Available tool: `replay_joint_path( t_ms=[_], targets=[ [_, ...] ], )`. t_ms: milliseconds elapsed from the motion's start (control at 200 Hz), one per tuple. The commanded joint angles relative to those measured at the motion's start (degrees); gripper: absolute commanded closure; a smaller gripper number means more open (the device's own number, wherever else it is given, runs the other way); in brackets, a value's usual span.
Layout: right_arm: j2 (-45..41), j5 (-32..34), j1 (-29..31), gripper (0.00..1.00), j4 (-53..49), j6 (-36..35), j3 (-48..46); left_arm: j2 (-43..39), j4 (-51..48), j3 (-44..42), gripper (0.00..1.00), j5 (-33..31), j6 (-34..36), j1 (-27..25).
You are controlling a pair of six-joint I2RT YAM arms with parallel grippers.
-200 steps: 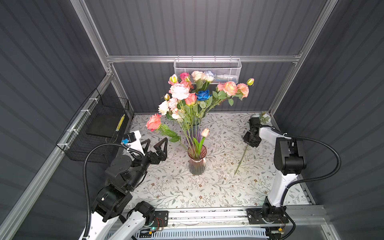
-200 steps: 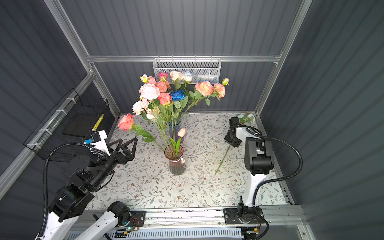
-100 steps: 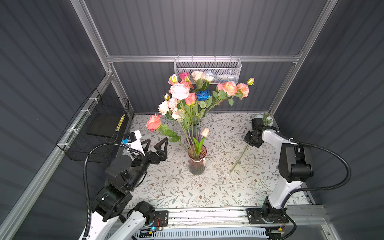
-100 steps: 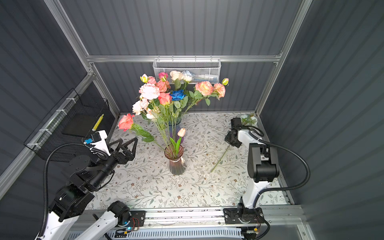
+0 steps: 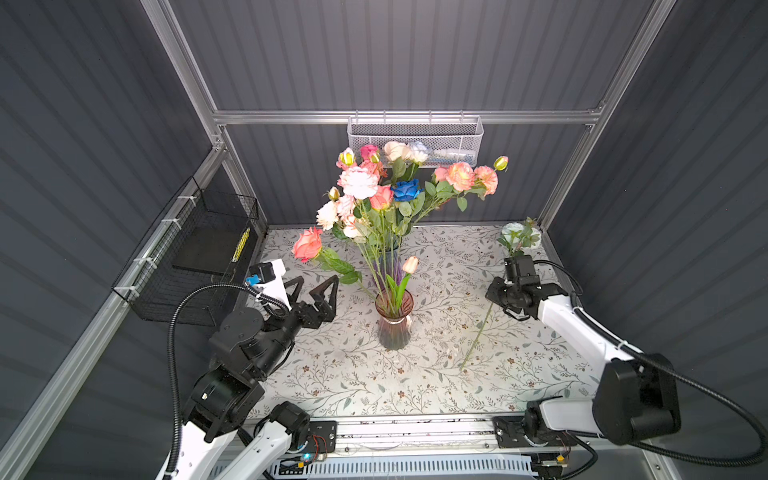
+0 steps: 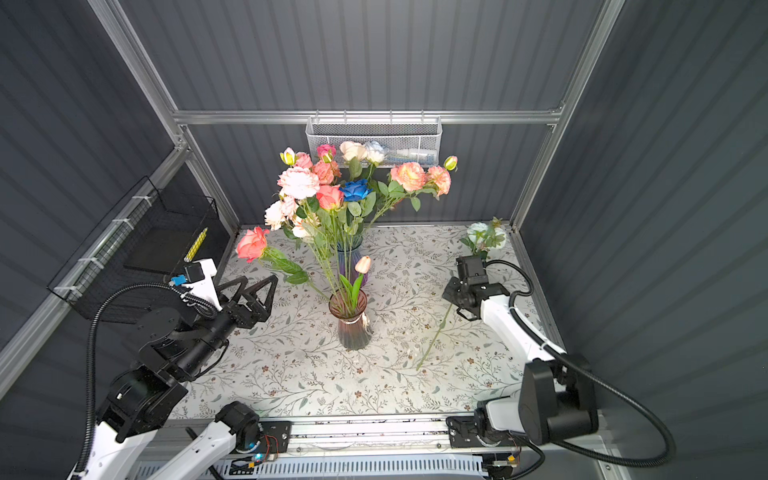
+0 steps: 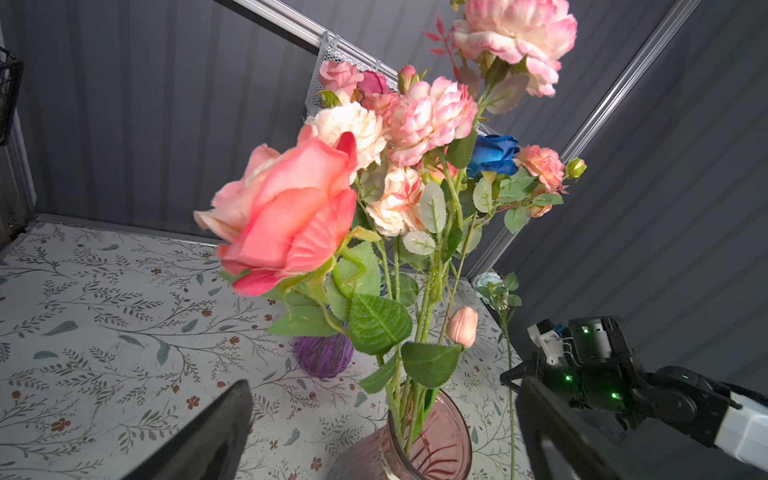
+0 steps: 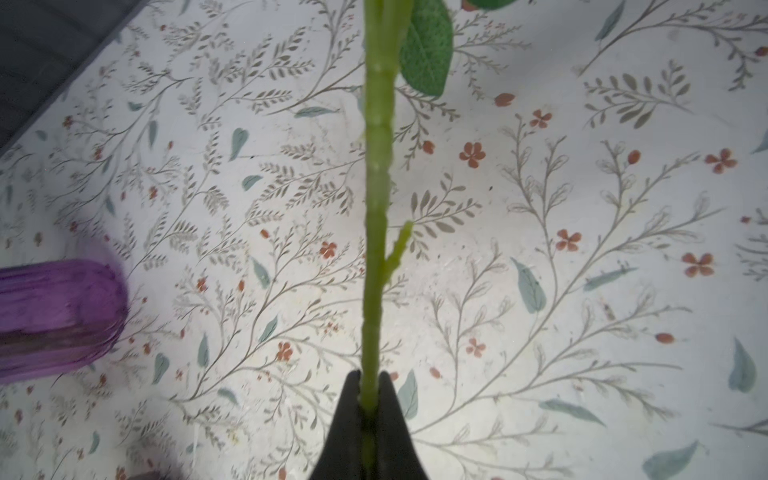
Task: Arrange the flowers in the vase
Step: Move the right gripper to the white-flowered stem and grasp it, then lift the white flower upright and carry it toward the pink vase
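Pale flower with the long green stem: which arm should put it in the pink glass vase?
Probably the right. The right gripper is shut on the long green stem of the pale blue-white flower. The left gripper hangs open and empty, apart from the pink glass vase.

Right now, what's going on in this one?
The right pincer is shut on the green stem of a pale flower, off to the right of the pink vase. That vase already holds several flowers in a tall bunch. The left pincer hangs open on the vase's other side, holding nothing. The gripped stem is not yet in the vase.
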Motion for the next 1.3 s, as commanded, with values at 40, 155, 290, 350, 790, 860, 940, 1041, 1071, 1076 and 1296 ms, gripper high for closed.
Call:
replay_joint_path(
  t_ms=[40,155,290,350,790,860,940,1041,1071,1076,1296],
  targets=[
    [-8.88,3.09,5.93,1.0,-3.41,-0.77,-0.18,0.99,-1.32,3.25,0.0,5.37,2.84,0.02],
    [-17.37,3.67,10.95,1.0,-4.3,-2.21,-0.38,2.07,-1.3,4.32,0.0,10.54,3.71,-0.02],
    [-27.56,4.57,17.54,1.0,-1.61,-3.98,-2.47,3.43,-0.47,4.94,0.0,17.16,3.85,-0.02],
    [-31.22,5.04,19.89,1.0,-1.01,-4.11,-3.09,4.04,0.07,5.21,0.0,19.8,3.76,-0.02],
    [-42.32,21.49,30.02,1.0,-2.63,-2.15,0.39,8.77,3.78,7.57,0.01,29.44,3.09,0.02],
    [-42.1,21.84,29.98,1.0,-1.71,-3.51,1.63,9.21,4.4,7.86,0.0,29.85,3.11,-0.02],
    [-42.18,17.99,30.06,1.0,2.4,-6.81,2.24,10.01,5.14,8.46,0.01,31.17,3.2,0.02],
    [-40.28,5.49,30.02,1.0,8.18,-12.37,4.39,11.52,6.56,9.82,0.03,34.46,3.41,-0.02],
    [-39.05,1.16,29.98,1.0,8.68,-13.55,5.91,12.11,7.18,10.37,0.04,35.67,3.42,-0.02],
    [-38.85,0.42,29.98,1.0,8.68,-13.69,6.16,12.2,7.28,10.42,0.04,35.86,3.42,-0.02],
    [-26.03,-18.14,33.91,1.0,8.15,-15.62,17.01,16.84,17.92,13.67,0.12,45.47,0.11,-0.01]
  ],
)
